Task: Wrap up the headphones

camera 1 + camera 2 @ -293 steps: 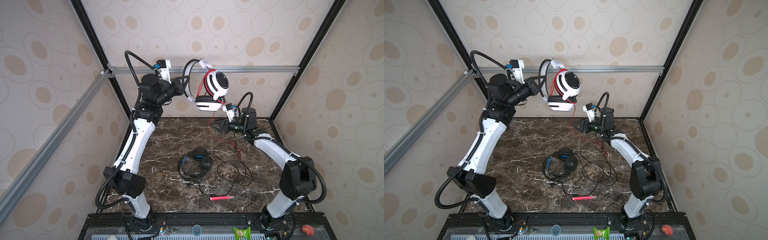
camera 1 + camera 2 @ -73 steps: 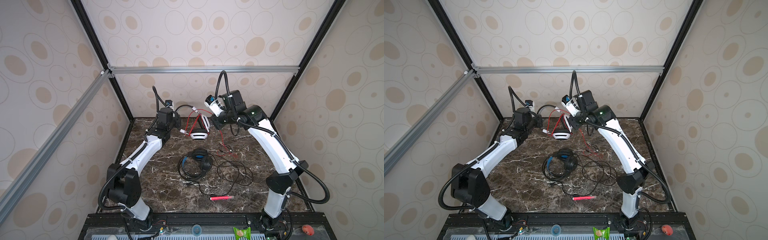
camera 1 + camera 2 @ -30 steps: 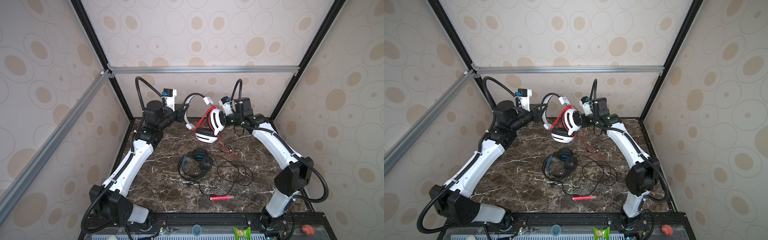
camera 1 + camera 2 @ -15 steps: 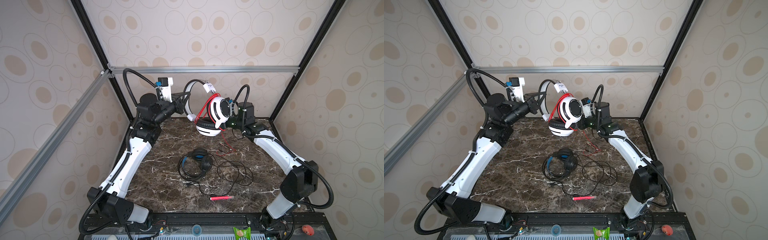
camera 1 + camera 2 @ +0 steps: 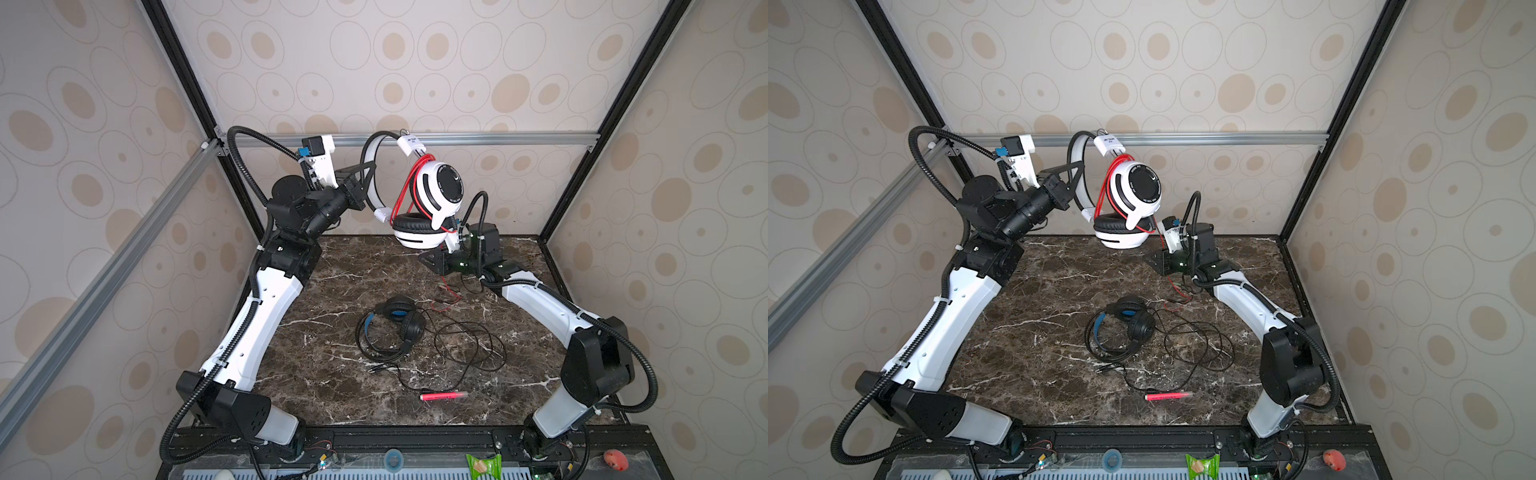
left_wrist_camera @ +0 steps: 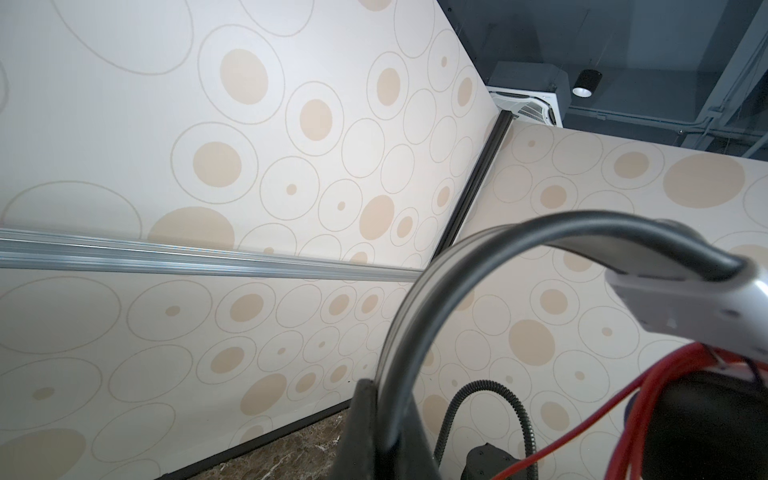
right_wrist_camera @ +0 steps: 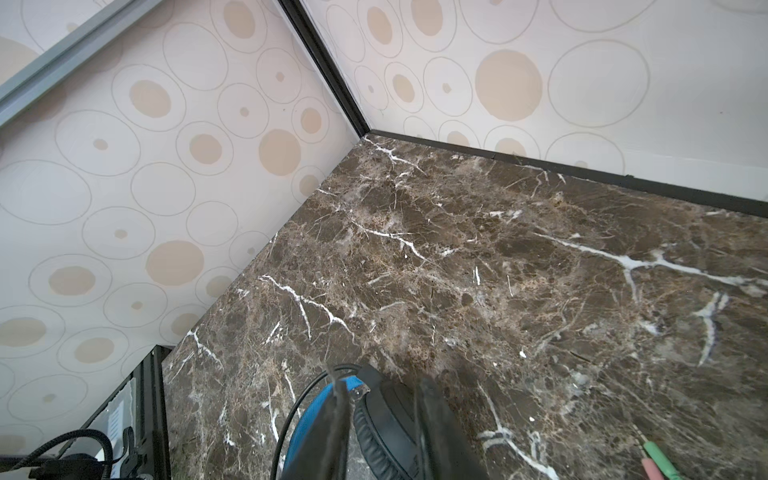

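Note:
The white headphones (image 5: pixel 436 195) (image 5: pixel 1133 195) hang high at the back. My left gripper (image 5: pixel 368 174) (image 5: pixel 1075 174) (image 6: pixel 382 436) is shut on their grey band (image 6: pixel 540 232). Loops of thin red cord (image 5: pixel 409 191) (image 6: pixel 623 411) wind round both ear cups, and the cord's tail drops to the table (image 5: pixel 444 297). My right gripper (image 5: pixel 430 259) (image 5: pixel 1156 262) (image 7: pixel 382 415) sits just below the ear cups, jaws apart with nothing between them. The black headphones (image 5: pixel 395 328) (image 5: pixel 1125 324) with a blue-lined band (image 7: pixel 307 415) lie mid-table.
The black cord (image 5: pixel 469 345) sprawls in loops right of the black headset. A pink-red pen (image 5: pixel 442 395) (image 5: pixel 1167 396) lies near the front edge. Green and pink plugs (image 7: pixel 652 453) rest on the marble. Walls and a metal rail (image 5: pixel 498 139) close in the back.
My left arm has raised the white headset higher. My right gripper has dropped from beside the ear cup to below it, nearer the table.

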Robot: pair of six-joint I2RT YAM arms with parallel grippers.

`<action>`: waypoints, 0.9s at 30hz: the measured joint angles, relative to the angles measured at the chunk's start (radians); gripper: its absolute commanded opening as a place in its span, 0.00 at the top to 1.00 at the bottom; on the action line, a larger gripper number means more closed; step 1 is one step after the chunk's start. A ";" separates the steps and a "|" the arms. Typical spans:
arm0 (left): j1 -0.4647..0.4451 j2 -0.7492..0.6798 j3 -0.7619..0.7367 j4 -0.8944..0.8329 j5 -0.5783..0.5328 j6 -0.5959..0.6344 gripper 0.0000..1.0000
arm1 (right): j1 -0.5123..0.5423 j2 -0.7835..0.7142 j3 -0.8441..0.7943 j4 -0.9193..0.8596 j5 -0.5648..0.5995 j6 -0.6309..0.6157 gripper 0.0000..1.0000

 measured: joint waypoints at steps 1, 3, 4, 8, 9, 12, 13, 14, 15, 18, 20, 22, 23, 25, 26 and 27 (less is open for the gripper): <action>0.000 0.003 0.000 0.005 -0.007 -0.008 1.00 | 0.000 0.000 -0.010 0.008 -0.001 0.005 0.77; 0.000 0.010 0.000 0.025 -0.027 -0.024 1.00 | 0.000 0.000 -0.031 0.018 -0.005 0.013 0.79; 0.000 0.013 0.000 0.035 -0.037 -0.033 1.00 | 0.000 0.000 -0.037 0.019 -0.007 0.018 0.80; 0.000 0.026 0.000 0.067 -0.088 -0.066 1.00 | 0.000 0.000 -0.053 0.032 -0.011 0.026 0.82; 0.000 0.026 0.000 0.075 -0.103 -0.074 1.00 | 0.000 0.000 -0.058 0.034 -0.012 0.027 0.83; 0.002 0.027 0.000 0.095 -0.148 -0.098 1.00 | 0.000 0.000 -0.071 0.036 -0.011 0.027 0.87; 0.002 0.027 0.000 0.103 -0.160 -0.107 1.00 | 0.000 0.000 -0.074 0.036 -0.010 0.027 0.89; 0.002 0.027 0.000 0.110 -0.177 -0.118 1.00 | 0.000 0.000 -0.076 0.034 -0.009 0.026 0.91; 0.002 0.027 0.000 0.117 -0.193 -0.128 1.00 | 0.000 0.000 -0.077 0.029 -0.006 0.024 0.93; 0.002 0.029 0.000 0.122 -0.252 -0.162 1.00 | 0.000 0.000 -0.077 0.010 0.008 0.014 1.00; 0.003 0.032 0.000 0.112 -0.304 -0.186 1.00 | 0.000 0.000 -0.077 -0.006 0.019 0.006 1.00; 0.003 0.039 0.000 0.097 -0.348 -0.202 1.00 | 0.000 0.000 -0.076 -0.022 0.033 -0.005 1.00; 0.003 0.045 0.000 0.093 -0.370 -0.210 1.00 | 0.000 0.000 -0.075 -0.033 0.040 -0.014 1.00; 0.003 0.063 0.000 0.079 -0.412 -0.226 1.00 | 0.005 0.000 -0.069 -0.063 0.058 -0.036 1.00; 0.003 0.074 0.000 0.072 -0.431 -0.235 1.00 | 0.009 0.000 -0.065 -0.085 0.069 -0.052 1.00; 0.003 0.085 0.000 0.068 -0.446 -0.241 1.00 | 0.013 0.000 -0.060 -0.109 0.084 -0.070 1.00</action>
